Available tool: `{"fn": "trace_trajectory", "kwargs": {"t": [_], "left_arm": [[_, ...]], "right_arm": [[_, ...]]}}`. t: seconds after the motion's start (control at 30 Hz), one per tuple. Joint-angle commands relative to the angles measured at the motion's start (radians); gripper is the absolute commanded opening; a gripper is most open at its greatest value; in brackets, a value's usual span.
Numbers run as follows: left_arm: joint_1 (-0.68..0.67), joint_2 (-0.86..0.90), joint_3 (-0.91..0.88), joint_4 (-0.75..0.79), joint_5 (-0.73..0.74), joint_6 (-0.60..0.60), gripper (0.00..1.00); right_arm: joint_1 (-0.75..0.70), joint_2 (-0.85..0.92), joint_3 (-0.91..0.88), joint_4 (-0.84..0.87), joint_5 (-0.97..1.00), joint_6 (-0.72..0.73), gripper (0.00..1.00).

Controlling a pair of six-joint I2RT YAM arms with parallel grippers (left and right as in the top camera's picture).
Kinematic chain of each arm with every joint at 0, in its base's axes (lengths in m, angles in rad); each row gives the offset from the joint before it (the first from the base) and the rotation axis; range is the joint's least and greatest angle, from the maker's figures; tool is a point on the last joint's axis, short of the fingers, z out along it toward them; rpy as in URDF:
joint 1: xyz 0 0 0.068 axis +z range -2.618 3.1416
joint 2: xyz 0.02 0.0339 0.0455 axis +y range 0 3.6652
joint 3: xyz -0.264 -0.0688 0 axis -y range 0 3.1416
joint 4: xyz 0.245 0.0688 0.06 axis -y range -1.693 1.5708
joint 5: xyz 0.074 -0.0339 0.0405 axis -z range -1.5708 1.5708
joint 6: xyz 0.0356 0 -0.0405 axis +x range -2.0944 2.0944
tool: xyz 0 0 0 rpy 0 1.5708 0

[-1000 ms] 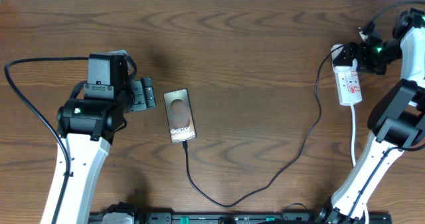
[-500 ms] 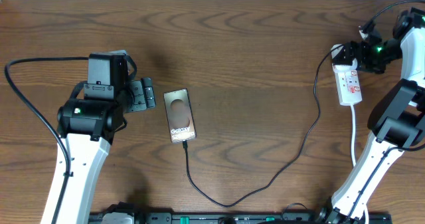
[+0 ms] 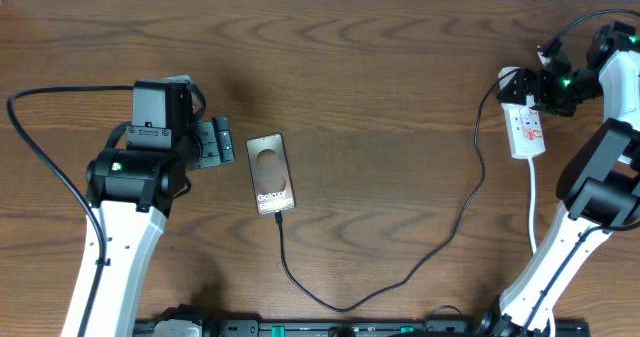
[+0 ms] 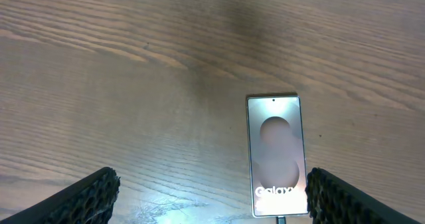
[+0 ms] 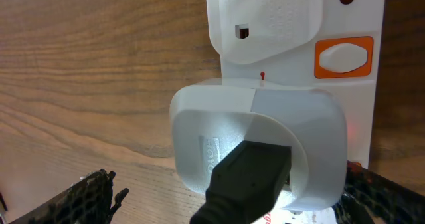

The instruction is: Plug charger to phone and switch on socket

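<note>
The phone (image 3: 271, 173) lies flat on the table with its screen up; it also shows in the left wrist view (image 4: 275, 154). The charger cable (image 3: 400, 275) runs from the phone's near end in a long loop to the socket (image 3: 527, 127) at the far right. Its tip sits at the phone's bottom edge (image 4: 282, 219). My left gripper (image 3: 224, 142) is open just left of the phone, the fingers wide apart (image 4: 212, 197). My right gripper (image 3: 528, 89) is open over the socket's far end, straddling a white adapter (image 5: 265, 127) that holds the cable's black plug (image 5: 249, 181).
The socket's orange switch (image 5: 343, 56) sits beside an empty outlet on the strip. A white cord (image 3: 532, 202) runs from the socket toward the front edge, next to the right arm's base.
My right wrist has lowered slightly over the socket's end. The left arm, phone and cable have not moved.
</note>
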Motion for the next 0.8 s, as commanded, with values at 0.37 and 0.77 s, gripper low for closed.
{"fn": "trace_trajectory", "kwargs": {"t": [0.37,0.77], "left_arm": [[-0.002,0.000,0.013,0.000,-0.013,0.021,0.91],[-0.002,0.000,0.013,0.000,-0.013,0.021,0.91]], "right_arm": [[-0.048,0.042,-0.036,-0.036,0.082,0.096,0.99],[-0.100,-0.159,0.010,-0.078,0.072,0.097,0.99]]}}
